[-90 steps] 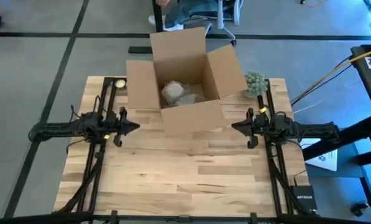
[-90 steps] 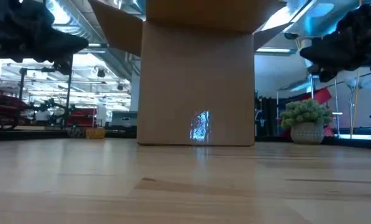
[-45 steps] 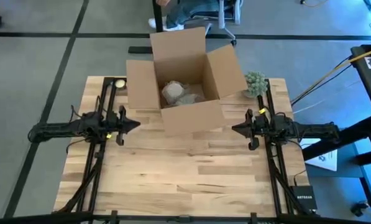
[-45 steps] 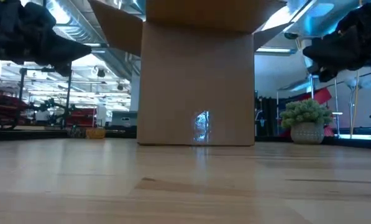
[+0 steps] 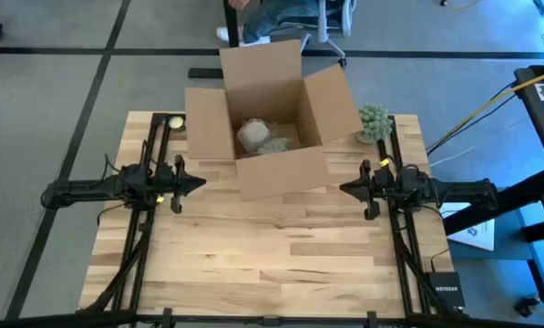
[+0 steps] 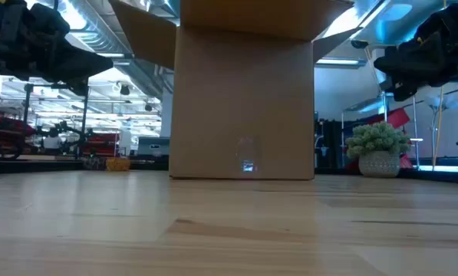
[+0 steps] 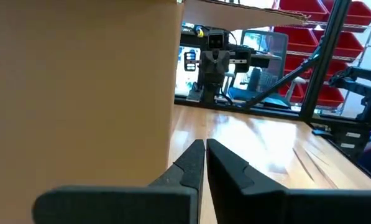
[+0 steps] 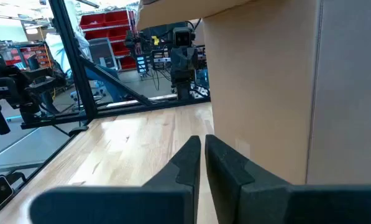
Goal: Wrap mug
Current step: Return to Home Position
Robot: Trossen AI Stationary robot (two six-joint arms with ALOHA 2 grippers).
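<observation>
An open cardboard box (image 5: pixel 281 169) stands on its base at the far middle of the wooden table. Inside it lie pale crumpled bundles (image 5: pixel 253 135); no bare mug shows. My left gripper (image 5: pixel 201 183) hovers shut above the table just left of the box's near corner, its fingers (image 7: pixel 194 155) pointing along the box wall. My right gripper (image 5: pixel 342 188) hovers shut just right of the box, pointing past it (image 8: pixel 203 140). Neither touches the box.
A small potted plant (image 5: pixel 374 121) stands at the far right beside the box flap. A round tape roll (image 5: pixel 174 121) lies at the far left corner. The near half of the table (image 5: pixel 272 264) is bare wood. A person's legs show beyond the far edge.
</observation>
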